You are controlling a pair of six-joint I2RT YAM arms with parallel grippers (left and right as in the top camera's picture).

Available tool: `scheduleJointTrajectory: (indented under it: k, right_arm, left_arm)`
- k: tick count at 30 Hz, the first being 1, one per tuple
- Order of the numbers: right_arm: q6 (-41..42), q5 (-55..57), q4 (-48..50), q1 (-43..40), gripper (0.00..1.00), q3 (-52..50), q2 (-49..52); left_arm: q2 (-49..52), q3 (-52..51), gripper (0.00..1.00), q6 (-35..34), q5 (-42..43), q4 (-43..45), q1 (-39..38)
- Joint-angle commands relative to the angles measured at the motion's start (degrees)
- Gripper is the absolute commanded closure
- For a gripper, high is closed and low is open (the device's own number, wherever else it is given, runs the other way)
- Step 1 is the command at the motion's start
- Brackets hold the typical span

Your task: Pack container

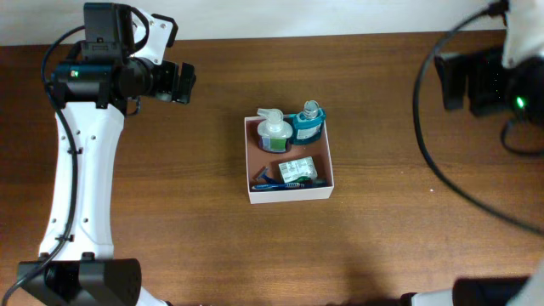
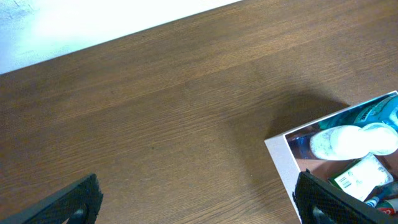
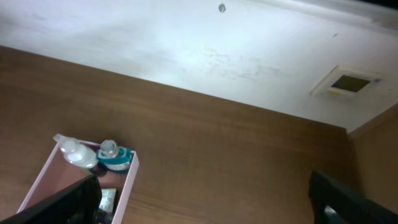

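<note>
The container [image 1: 290, 194] looks light, with thin walls that may flex; best pinched at a bare wall; left gripper [image 2: 196, 199] and right gripper [image 3: 205, 199] hang with jaws spread, empty.

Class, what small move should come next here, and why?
Probably just park both arms. The container already holds the pump bottle, blue bottle, packet and toothbrush. No loose item shows outside it, and the left gripper and right gripper sit open, clear of it.

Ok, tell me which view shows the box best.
Overhead: the whole box is visible, all four walls and the floor. Left wrist catches only one corner; right wrist shows one end, cut off below.
</note>
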Motion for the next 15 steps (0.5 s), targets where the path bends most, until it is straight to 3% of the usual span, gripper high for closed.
scheduleJointTrajectory:
  k: [1,6,15]
  right_arm:
    - [0.57,-0.42,1.29,0.44,0.01,-6.23,-6.64]
    - [0.57,-0.39,8.90,0.37,0.02,-21.86,-16.74]
    - [0.57,-0.55,34.38,0.37,0.01,-60.61,-37.75]
  left_arm:
    - [-0.50,0.48,0.01,-0.55,0.85,-0.07,0.15]
    - [-0.50,0.48,0.01,-0.55,0.85,-0.07,0.15]
    - [-0.50,0.48,0.01,-0.55,0.85,-0.07,0.15]
